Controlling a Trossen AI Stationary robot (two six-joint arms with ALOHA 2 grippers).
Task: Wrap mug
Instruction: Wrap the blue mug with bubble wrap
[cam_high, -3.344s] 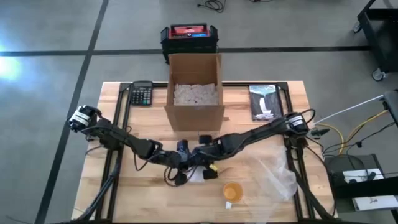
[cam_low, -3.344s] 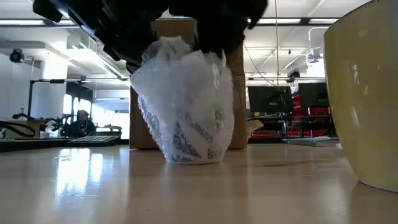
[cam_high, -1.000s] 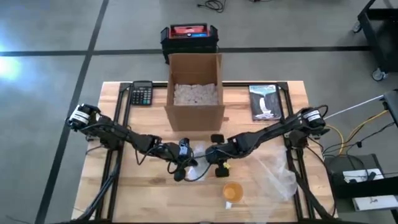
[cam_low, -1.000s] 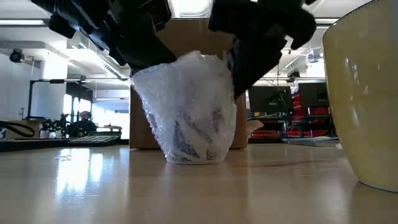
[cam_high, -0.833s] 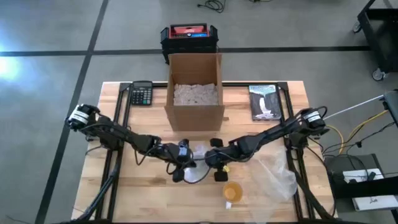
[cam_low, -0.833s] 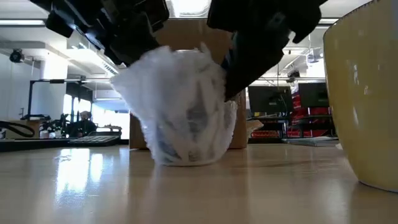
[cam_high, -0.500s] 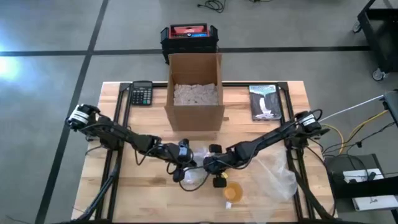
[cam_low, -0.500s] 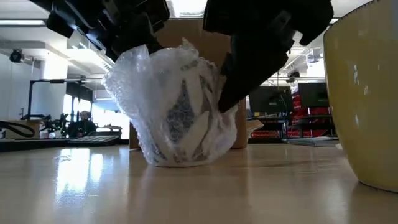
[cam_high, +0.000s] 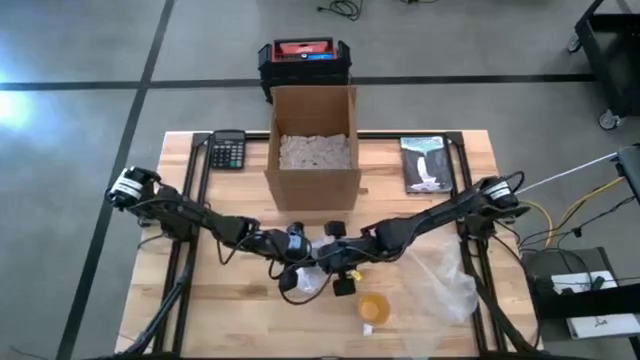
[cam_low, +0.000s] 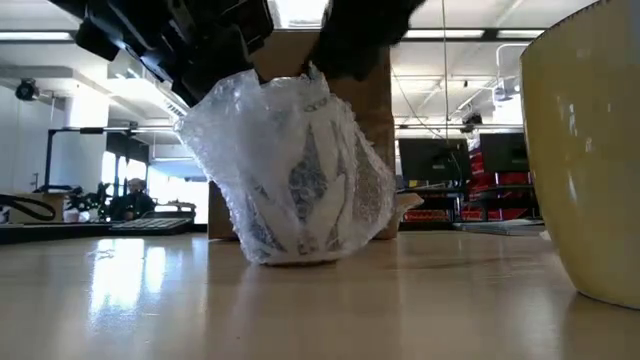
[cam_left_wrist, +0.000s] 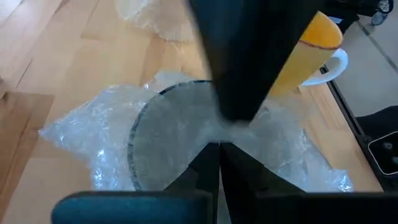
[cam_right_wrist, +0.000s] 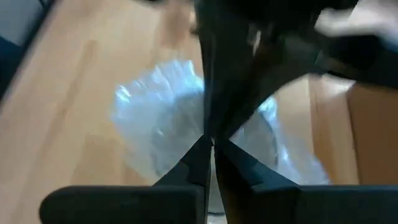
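The mug (cam_low: 295, 180) stands on the table wrapped in clear bubble wrap (cam_left_wrist: 93, 130), tipped a little; its round mouth (cam_left_wrist: 174, 143) shows through the wrap. My left gripper (cam_high: 290, 268) and my right gripper (cam_high: 326, 262) meet over the mug's top, both shut on the wrap. In the left wrist view my left gripper (cam_left_wrist: 219, 155) faces the right arm's dark finger (cam_left_wrist: 242, 74). My right gripper (cam_right_wrist: 209, 148) shows over the wrap (cam_right_wrist: 155, 124) in its own view. My left gripper pinches the gathered bubble wrap (cam_left_wrist: 239, 127) over the mug's mouth between its two fingers, slanting down from the table's left. The mug's base rests on the table. My right gripper pinches the wrap (cam_right_wrist: 186, 134) at the mug's top, slanting down from the table's right, tip to tip with the left gripper. How many layers it has cannot be told.
A yellow mug (cam_high: 373, 308) stands near the front edge, right of the wrapped one. Loose plastic sheet (cam_high: 440, 282) lies at the right. An open cardboard box (cam_high: 312, 150) with filling stands at the back, a calculator (cam_high: 228, 150) to its left, a booklet (cam_high: 425, 165) to its right.
My right gripper has swung toward the table's left, across the mug's top, drawing the wrap over the mouth. The wrapped mug has slid a little to the left and tipped; the wrap now bulges on the right side.
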